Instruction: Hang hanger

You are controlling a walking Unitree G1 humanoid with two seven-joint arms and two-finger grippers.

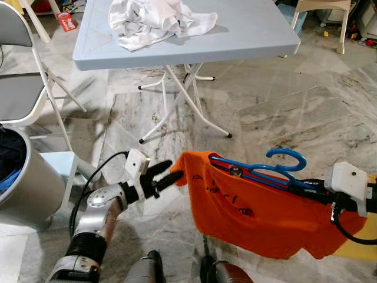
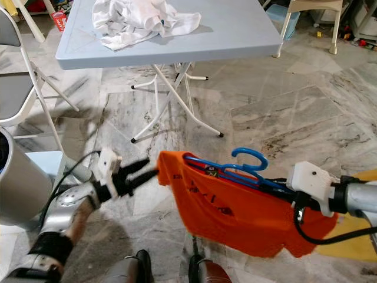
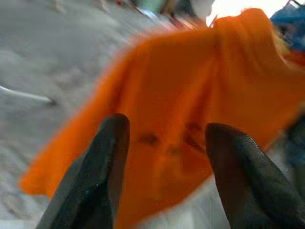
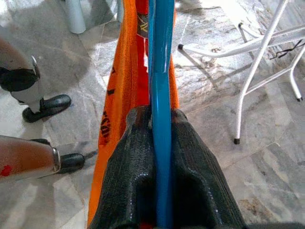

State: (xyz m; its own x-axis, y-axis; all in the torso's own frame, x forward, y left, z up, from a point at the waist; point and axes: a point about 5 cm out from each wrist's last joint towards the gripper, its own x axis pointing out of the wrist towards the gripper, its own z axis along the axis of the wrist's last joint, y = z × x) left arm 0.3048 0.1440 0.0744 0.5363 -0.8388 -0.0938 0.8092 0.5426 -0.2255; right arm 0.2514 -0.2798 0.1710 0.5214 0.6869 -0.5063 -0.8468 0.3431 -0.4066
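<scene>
A blue hanger (image 1: 277,171) carrying an orange T-shirt (image 1: 247,206) is clamped in the right end effector (image 4: 159,157); the shirt's edge is approached by the open-fingered left end effector (image 1: 168,174).

Even, soft daylight; head views sharp with faint shadows, left wrist view motion-blurred throughout.

The scene is viewed from head height, forward and steeply down, with the blue folding table (image 1: 247,35) at the far edge. Nearly the same stretch of marble floor (image 2: 294,112) below that table is covered by both eye views, slightly offset sideways. The orange shirt (image 3: 190,109), nearer than the table, is seen close and blurred from the left wrist. From the right wrist, the blue hanger (image 4: 161,95) is sighted lengthwise at very close range, toward the table's white legs (image 4: 257,71).
</scene>
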